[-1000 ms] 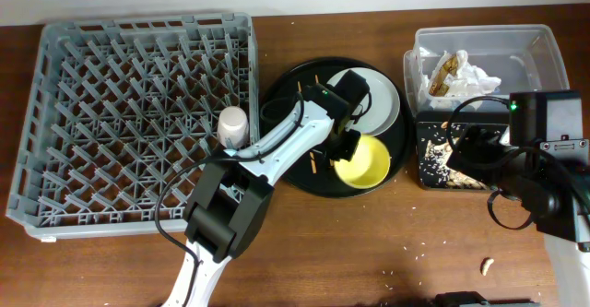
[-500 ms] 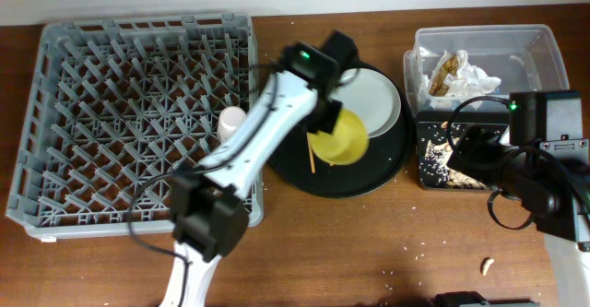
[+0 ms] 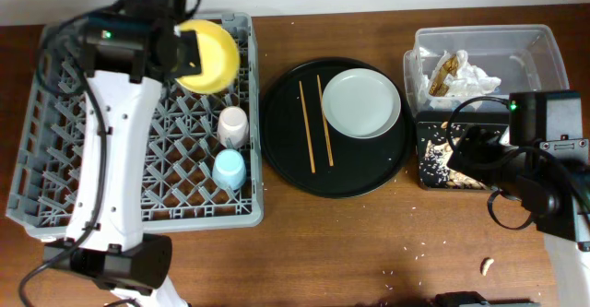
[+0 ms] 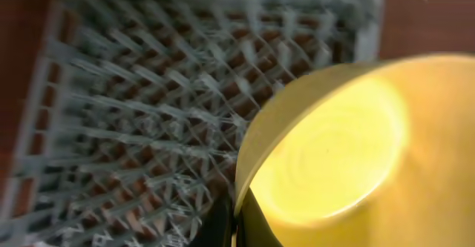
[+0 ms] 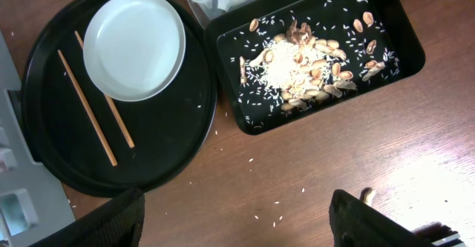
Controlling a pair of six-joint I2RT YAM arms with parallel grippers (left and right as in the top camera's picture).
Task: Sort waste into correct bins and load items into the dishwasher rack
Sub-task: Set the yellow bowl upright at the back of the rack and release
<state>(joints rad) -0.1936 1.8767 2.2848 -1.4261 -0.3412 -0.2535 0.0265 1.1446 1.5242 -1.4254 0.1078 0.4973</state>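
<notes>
Yellow bowl (image 3: pixel 207 56) hangs over the far right corner of the dishwasher rack (image 3: pixel 64 132), held roughly level, not yet seated between the pegs. Left pincer (image 3: pixel 187 54) is closed on its rim. It looks like light, rigid plastic with a glossy skin, so a rim pinch can pivot or slip. Rim is the only practical grip; I'd go down slowly and square to the pegs. Pink cup (image 3: pixel 233 124) and blue cup (image 3: pixel 229 168) stand in the rack by its right wall. Right pincer (image 5: pixel 237 228) is well right of the rack, spread wide, empty
</notes>
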